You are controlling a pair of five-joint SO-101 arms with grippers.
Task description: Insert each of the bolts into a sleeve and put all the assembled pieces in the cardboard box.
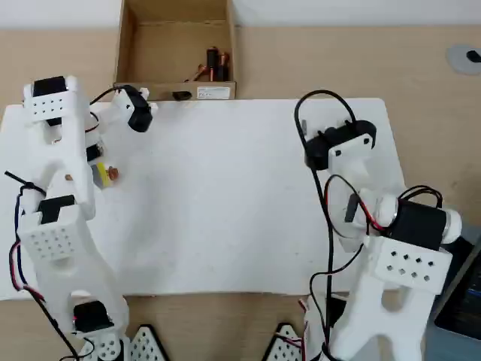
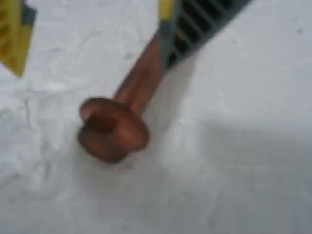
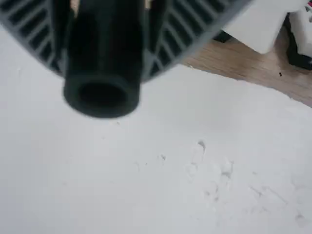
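A copper bolt point(image 2: 113, 129) lies on the white mat point(image 1: 225, 210) at the left, head toward the camera, its shaft running under one striped finger point(image 2: 195, 24). My left gripper point(image 2: 92, 63) is open around it, the yellow finger point(image 2: 14, 34) well apart from the bolt. From above, the bolt point(image 1: 113, 174) sits at the left gripper point(image 1: 101, 174). My right gripper point(image 3: 105, 44) is shut on a black sleeve point(image 3: 102, 92), held just above the mat at the right point(image 1: 350, 210). The cardboard box point(image 1: 128, 45) stands at the back with assembled pieces point(image 1: 214, 64) inside.
The mat covers most of the wooden table. A grey disc point(image 1: 466, 59) lies at the far right corner and a dark device point(image 1: 458, 301) sits by the right arm's base. Between the two arms the mat is bare.
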